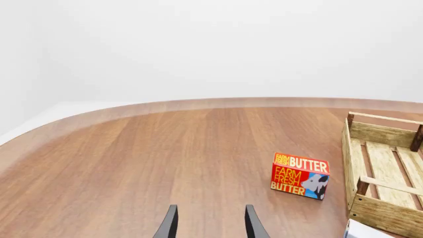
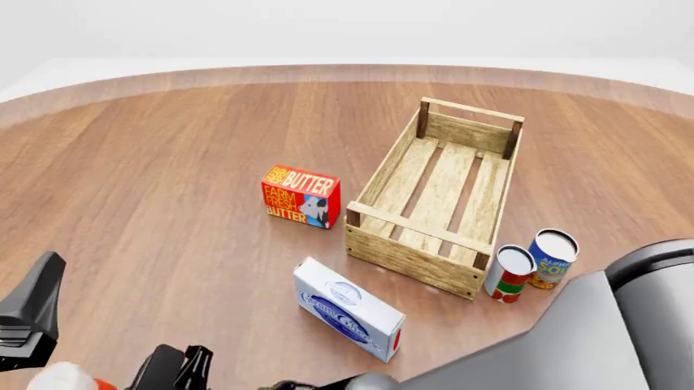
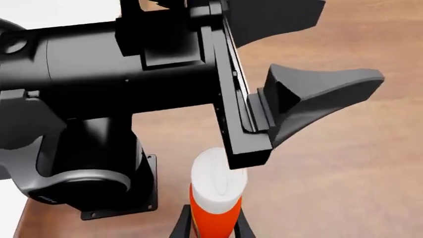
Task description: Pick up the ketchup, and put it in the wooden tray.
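Wooden tray (image 2: 438,195) held nothing. Right pincer (image 3: 212,224) was clamped around the ketchup (image 3: 215,198), near the surface edge; left pincer (image 1: 209,225) gaped, holding nothing.

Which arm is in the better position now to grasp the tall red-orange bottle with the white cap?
The right arm. In its wrist view the right gripper has a finger on each side of the red-orange ketchup bottle. The left gripper stands open over bare wooden table, facing the red butter box.

Butter box (image 2: 301,196) left of wooden tray (image 2: 375,175); 2 cans (image 2: 531,264) at its right.
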You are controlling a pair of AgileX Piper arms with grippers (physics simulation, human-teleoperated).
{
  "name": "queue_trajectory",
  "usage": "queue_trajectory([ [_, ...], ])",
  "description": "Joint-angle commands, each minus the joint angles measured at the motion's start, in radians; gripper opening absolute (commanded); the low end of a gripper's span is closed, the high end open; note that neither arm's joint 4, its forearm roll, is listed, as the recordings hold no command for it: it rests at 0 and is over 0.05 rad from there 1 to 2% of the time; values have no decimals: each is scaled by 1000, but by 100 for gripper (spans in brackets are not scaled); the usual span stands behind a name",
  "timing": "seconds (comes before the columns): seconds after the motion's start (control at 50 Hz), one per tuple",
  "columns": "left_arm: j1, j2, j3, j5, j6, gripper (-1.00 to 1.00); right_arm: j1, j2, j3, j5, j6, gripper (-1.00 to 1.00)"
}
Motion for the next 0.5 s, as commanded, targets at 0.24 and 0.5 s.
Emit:
queue_trajectory([
  [0.24, 0, 0, 0, 0, 0, 100, -94, -108, 113, -22, 5, -100],
  [0.5, 0, 0, 0, 0, 0, 100, -164, -169, 134, 17, -24, -100],
])
